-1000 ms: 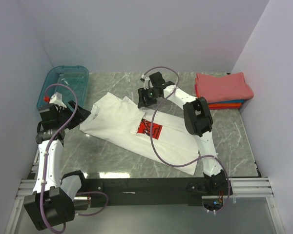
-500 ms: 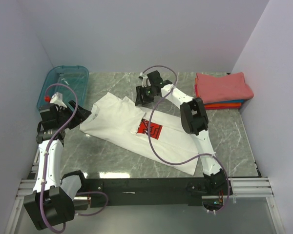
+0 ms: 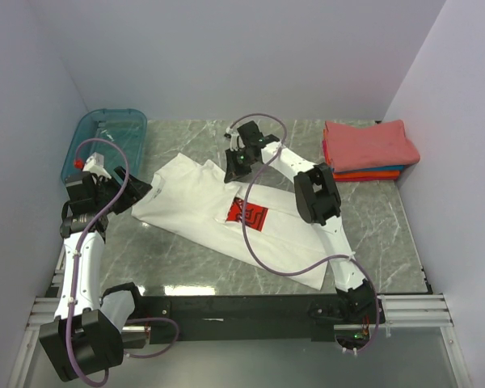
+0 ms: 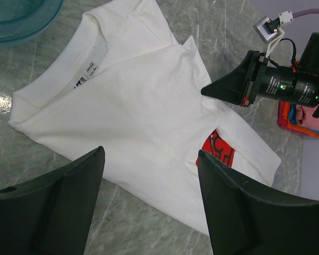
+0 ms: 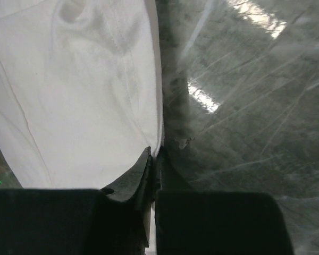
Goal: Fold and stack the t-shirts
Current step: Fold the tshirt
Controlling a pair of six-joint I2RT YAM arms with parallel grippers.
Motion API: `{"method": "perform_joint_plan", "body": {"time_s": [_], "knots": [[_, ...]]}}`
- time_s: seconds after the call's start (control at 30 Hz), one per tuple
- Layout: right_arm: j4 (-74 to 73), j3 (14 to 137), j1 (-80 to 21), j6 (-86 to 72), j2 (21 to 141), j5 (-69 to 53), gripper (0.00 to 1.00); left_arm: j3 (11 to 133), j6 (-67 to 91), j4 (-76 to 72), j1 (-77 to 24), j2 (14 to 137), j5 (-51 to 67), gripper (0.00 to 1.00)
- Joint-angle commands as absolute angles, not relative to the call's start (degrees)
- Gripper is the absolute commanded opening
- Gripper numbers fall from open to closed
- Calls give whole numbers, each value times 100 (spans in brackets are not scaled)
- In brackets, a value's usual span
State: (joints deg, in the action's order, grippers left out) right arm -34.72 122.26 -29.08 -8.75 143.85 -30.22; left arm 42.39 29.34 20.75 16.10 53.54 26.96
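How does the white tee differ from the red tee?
The white tee lies spread out in the middle, only partly folded; the red tee is neatly folded, topping the stack at the far right. The white tee shows a red print; the red tee looks plain. Both lie flat.

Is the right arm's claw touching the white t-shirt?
Touching. The right wrist view shows the right gripper, jaws shut on the edge of the white short-sleeved t-shirt.
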Motion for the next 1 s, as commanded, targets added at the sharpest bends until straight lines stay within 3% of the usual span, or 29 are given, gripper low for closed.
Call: {"method": "perform_joint_plan", "body": {"time_s": [0.0, 0.33, 0.4, 0.43, 0.47, 0.57, 0.73, 0.83, 0.9, 0.97], "knots": [[-3261, 12304, -2690, -1185, 14230, -2216, 0, 4210, 2865, 1837, 1617, 5353, 2847, 76], [-2962, 12340, -1627, -1846, 14133, -1336, 0, 4070, 3330, 1504, 1608, 5809, 3524, 74], [-2962, 12103, -1495, -1785, 14002, -1283, 5, 4025, 3558, 1328, 1521, 5923, 3542, 73], [-3005, 12059, -1468, -1741, 13966, -1318, 10, 4025, 3603, 1266, 1355, 6046, 3446, 73], [-3058, 11989, -1442, -1653, 13931, -1362, 24, 4034, 3734, 1187, 1223, 6108, 3324, 73], [-3234, 11805, -1415, -1066, 13686, -1354, 38, 4201, 3972, 994, 547, 6485, 2868, 73], [-2683, 10593, -1406, 411, 12333, -1108, 57, 4877, 4525, 642, -587, 7896, 1970, 72], [-2732, 9715, -1406, 1106, 11533, -1291, 65, 5413, 4956, 475, -703, 8988, 1503, 68], [-2804, 9319, -1432, 1581, 10936, -1669, 82, 5938, 5168, 440, -694, 9812, 1424, 65], [-2717, 8590, -1598, 2071, 10227, -1505, 85, 6326, 5212, 474, -712, 10290, 1337, 64]]}}
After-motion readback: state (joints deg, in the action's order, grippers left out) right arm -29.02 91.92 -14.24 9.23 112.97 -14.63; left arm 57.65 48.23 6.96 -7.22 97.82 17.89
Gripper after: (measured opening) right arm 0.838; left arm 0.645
